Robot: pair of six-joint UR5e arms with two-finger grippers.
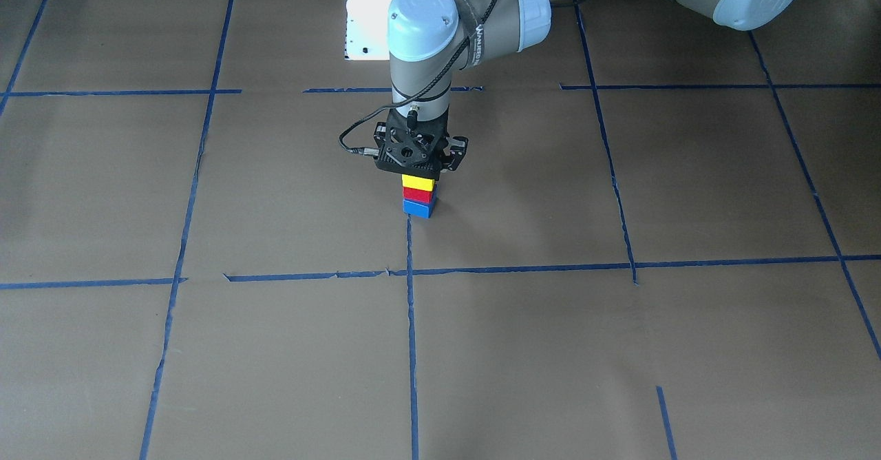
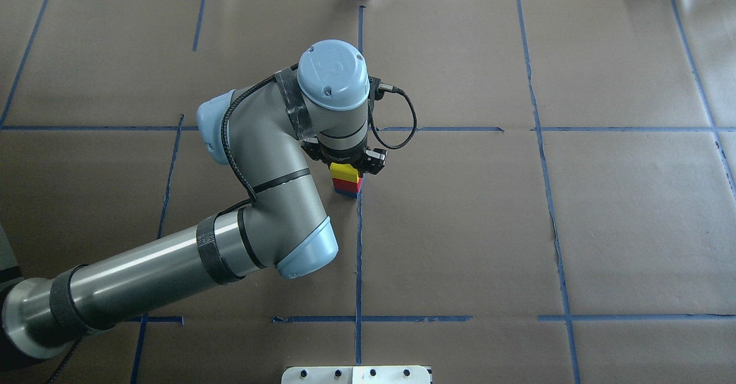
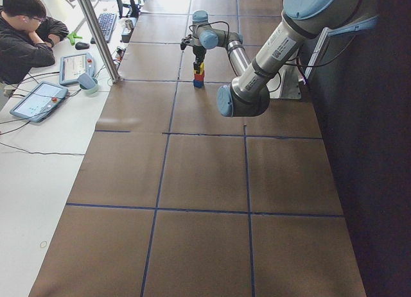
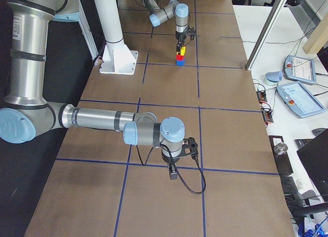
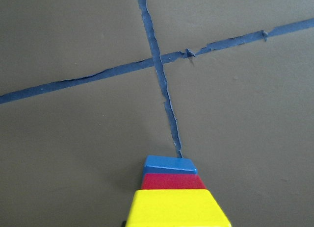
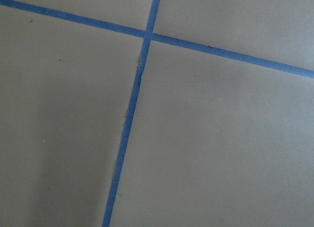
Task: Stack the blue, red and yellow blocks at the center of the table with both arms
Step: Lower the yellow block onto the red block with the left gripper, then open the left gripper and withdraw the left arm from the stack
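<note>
Left gripper (image 1: 418,168) points straight down, right over the stack. Its jaws look partly open with the top block between them, and I can't make out any contact with it.

The top block is a small hard-looking yellow block (image 1: 418,182). That one sits on a matching red block (image 1: 418,195), which sits on a blue block (image 1: 417,208), and the edges line up pretty well. In the overhead view the tower stands around the middle of the brown paper-covered table (image 1: 619,350). It's just at 9 o'clock of the blue tape line (image 1: 411,322) running down the centre.

Handling guess:
- **Feel:** these look light, rigid and smooth-sided, so nothing to crush, but they'd slide off each other easily.
- **Grip:** if one needs regripping, I'd pinch two opposite flat faces at mid-height, squared to the block.
- **Risk:** the tower is narrow, so any sideways brush could topple it. Lifting straight up looks safest.

Right gripper (image 4: 170,164) hangs low over bare table, well apart from the stack, off toward 6 o'clock in the right-side view. Can't tell whether its jaws are spread or closed.
</note>
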